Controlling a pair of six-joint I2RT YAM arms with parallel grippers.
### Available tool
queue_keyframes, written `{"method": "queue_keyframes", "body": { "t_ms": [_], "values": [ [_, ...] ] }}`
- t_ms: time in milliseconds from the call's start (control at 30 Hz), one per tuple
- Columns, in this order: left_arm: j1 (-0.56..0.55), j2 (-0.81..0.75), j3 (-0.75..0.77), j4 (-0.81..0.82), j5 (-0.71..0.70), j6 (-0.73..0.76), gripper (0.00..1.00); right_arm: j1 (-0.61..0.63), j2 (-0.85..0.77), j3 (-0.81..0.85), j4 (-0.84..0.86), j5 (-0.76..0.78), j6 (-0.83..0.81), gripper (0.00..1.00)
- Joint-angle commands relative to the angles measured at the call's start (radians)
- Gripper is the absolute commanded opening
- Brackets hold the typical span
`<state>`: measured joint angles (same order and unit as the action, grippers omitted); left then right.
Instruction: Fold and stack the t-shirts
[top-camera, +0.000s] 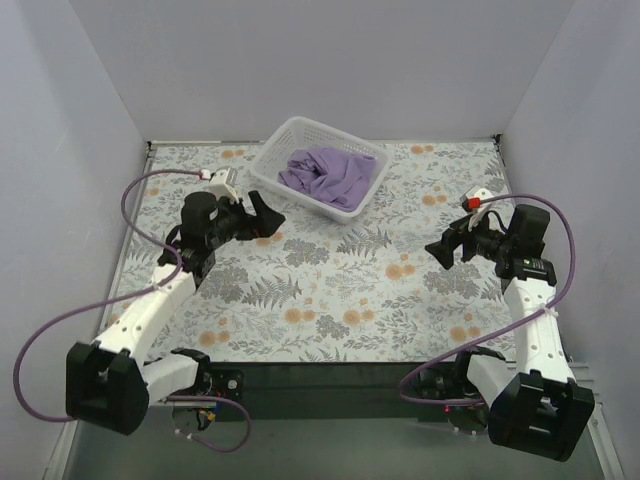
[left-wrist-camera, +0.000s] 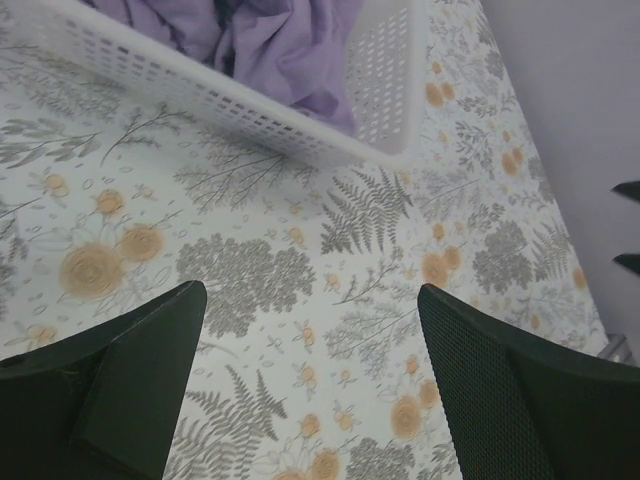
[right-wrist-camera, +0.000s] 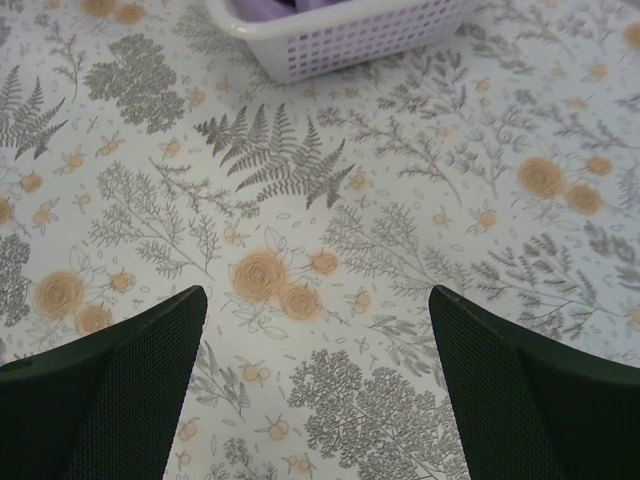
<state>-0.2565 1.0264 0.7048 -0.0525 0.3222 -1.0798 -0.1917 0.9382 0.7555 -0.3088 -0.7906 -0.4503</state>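
A lavender-purple t-shirt (top-camera: 327, 174) lies crumpled inside a white plastic basket (top-camera: 268, 162) at the back middle of the table. It also shows in the left wrist view (left-wrist-camera: 285, 45), and a sliver of it shows in the right wrist view (right-wrist-camera: 270, 6). My left gripper (top-camera: 265, 216) is open and empty, held above the table just left of and in front of the basket. My right gripper (top-camera: 442, 249) is open and empty, above the right part of the table, well apart from the basket. Both point towards the middle.
A floral-patterned cover (top-camera: 340, 290) spreads over the whole table. Grey walls close in the left, back and right sides. Purple cables loop from both arms. The basket's near wall (left-wrist-camera: 250, 110) stands close ahead of the left fingers.
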Motion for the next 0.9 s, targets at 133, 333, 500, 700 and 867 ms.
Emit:
{"method": "queue_keyframes", "body": {
  "t_ms": [133,333,500,700,867],
  "values": [
    [-0.104,0.391,0.445,-0.076,-0.084,-0.258,0.86,-0.092,0.036,-0.084,0.031,-0.167,-0.034,0.97],
    [-0.139,0.705,0.79,-0.17,-0.219,-0.471,0.76,-0.107,0.051,-0.085,0.05,-0.2,0.002,0.97],
    [-0.161,0.981,1.065,-0.276,-0.305,-0.526,0.73,-0.106,0.065,-0.074,0.05,-0.168,0.005,0.95],
    [-0.176,1.253,1.399,-0.417,-0.419,-0.517,0.71,-0.107,0.063,-0.076,0.05,-0.171,0.007,0.95],
    [-0.179,1.411,1.573,-0.498,-0.439,-0.508,0.63,-0.106,0.068,-0.07,0.048,-0.164,0.009,0.95]
  ]
}}
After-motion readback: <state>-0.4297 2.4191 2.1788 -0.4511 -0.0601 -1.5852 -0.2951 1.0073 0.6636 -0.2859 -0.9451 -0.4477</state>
